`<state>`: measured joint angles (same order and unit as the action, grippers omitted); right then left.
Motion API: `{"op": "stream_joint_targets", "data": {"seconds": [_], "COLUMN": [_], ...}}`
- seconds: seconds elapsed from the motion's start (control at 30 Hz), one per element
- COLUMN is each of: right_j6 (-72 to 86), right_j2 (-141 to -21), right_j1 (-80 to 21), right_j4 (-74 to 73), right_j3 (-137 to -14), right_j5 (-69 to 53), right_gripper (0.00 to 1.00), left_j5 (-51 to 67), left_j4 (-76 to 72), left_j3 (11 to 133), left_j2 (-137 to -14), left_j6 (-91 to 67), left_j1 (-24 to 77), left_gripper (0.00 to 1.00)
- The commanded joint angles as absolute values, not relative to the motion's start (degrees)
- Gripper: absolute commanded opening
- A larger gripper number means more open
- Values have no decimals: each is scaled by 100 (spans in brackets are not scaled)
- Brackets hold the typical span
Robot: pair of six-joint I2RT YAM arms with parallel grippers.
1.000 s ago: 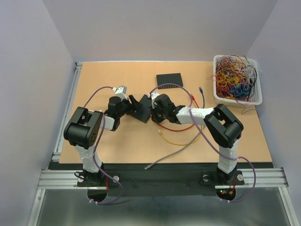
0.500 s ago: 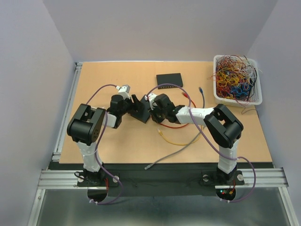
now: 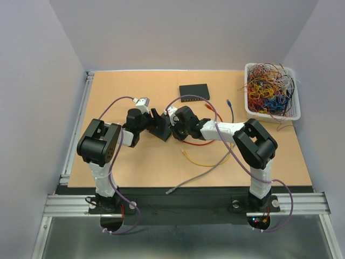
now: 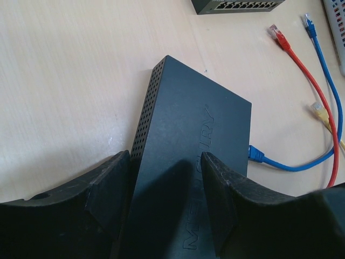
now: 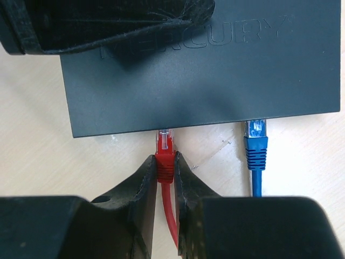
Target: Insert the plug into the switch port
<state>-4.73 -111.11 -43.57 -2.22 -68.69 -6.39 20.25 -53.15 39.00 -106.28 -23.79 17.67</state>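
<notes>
Two failures look likely from here. The right end effector (image 5: 165, 167) is pinching the red plug (image 5: 164, 141) by its boot. The clear tip is just at the port face of the switch (image 5: 205, 75) and, by my reading, not seated. If the plug meets the port slightly off line it may jam on the lip, or slide back between the pads under the push. The left end effector (image 4: 166, 178) is around the switch, not clasping it, with its fingers wide apart, one beside the vented side and one over the top face, so a hard shove could twist the box or skid it over the counter (image 3: 129, 86). Counted: two end effectors; two switches, the near one and a second switch (image 3: 194, 91) farther back; one blue plug (image 5: 256, 137) already in a port near the red one; four loose cables by my count, a red cable (image 5: 168, 210), a blue cable (image 5: 257, 181), a yellow cable (image 3: 205, 164) and a grey cable (image 3: 197, 179); one basket (image 3: 247, 81) heaped with wires (image 3: 269, 89) beyond counting
</notes>
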Motion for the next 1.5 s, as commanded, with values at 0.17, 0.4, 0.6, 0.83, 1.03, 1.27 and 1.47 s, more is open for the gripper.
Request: {"op": "stream_joint_targets", "data": {"seconds": [0.17,0.4,0.6,0.83,1.03,1.27,1.47], "right_j6": [-186,-18,272,422,650,782,589], "right_j2": [-11311,-11399,-11391,-11505,-11567,-11636,-11839], "right_j1": [-4421,-4430,-4421,-4421,-4421,-4421,-4447], "right_j4": [369,387,387,431,1106,2487,2242], "right_j3": [-7488,-7646,-7708,-7892,-8174,-8120,-8744], "right_j5": [-282,-62,237,264,27,-1176,-2399], "right_gripper": [0,1,1,0,0,0,0], "left_j5": [2312,2233,2127,2092,1995,1995,1872], "left_j4": [-5458,-5449,-5484,-5616,-6072,-6214,-6056], "left_j3": [3903,3832,3674,3507,3191,3199,3340], "left_j2": [-10573,-10591,-10670,-10758,-10950,-11101,-11083], "left_j6": [-2452,-2505,-2681,-2926,-3234,-3314,-3208], "left_j1": [2012,2127,2250,2487,2900,3190,3384], "left_gripper": [65,65,63,63,63,63,63]}}
